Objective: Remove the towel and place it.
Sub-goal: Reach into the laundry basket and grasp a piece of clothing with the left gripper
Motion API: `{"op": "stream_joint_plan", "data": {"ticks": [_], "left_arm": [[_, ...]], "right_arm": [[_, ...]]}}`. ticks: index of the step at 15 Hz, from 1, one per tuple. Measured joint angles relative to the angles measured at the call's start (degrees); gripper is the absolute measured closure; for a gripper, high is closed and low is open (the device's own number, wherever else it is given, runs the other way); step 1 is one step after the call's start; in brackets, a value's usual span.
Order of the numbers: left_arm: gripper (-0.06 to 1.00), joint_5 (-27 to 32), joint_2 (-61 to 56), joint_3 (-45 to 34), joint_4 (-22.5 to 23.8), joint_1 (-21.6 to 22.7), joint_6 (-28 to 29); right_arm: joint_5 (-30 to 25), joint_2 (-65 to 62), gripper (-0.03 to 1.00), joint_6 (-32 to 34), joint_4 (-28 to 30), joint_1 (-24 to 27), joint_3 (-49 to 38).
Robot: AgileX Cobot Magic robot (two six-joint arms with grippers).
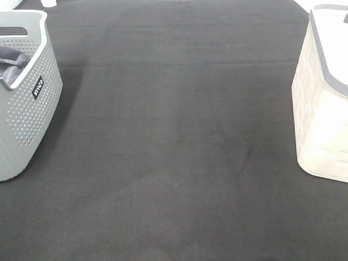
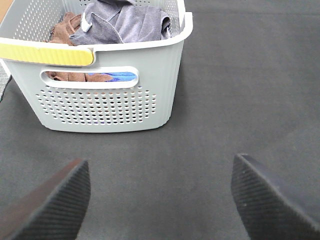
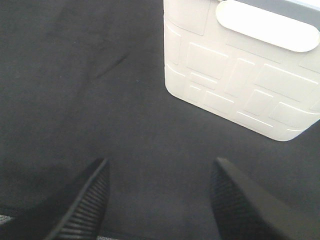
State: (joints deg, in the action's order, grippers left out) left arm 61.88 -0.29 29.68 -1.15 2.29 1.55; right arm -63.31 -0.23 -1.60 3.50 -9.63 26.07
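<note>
The grey-lavender towel [image 2: 127, 22] lies crumpled on top inside the perforated grey basket [image 2: 107, 102]; a bit of it shows in the exterior view [image 1: 12, 61] in the basket [image 1: 32, 109] at the far left. My left gripper [image 2: 160, 200] is open and empty, above the dark mat a short way in front of the basket. My right gripper [image 3: 157, 200] is open and empty, above the mat near the white bin [image 3: 240, 75]. Neither gripper shows in the exterior view.
A brown cloth [image 2: 62, 30] and something blue [image 2: 112, 76] lie in the grey basket under the towel. The basket has a yellow strip [image 2: 47, 53] on its rim. The white bin [image 1: 323, 103] stands at the right edge. A dark mat [image 1: 174, 152] covers the table.
</note>
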Motion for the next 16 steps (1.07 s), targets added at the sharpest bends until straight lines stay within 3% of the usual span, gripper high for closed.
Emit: {"op": "stream_joint_plan", "data": {"ticks": [16], "left_arm": [[0.21,0.0,0.0,0.0,0.0,0.0,0.0]], "right_arm": [[0.0,0.0,0.38,0.0,0.0,0.0,0.0]]}}
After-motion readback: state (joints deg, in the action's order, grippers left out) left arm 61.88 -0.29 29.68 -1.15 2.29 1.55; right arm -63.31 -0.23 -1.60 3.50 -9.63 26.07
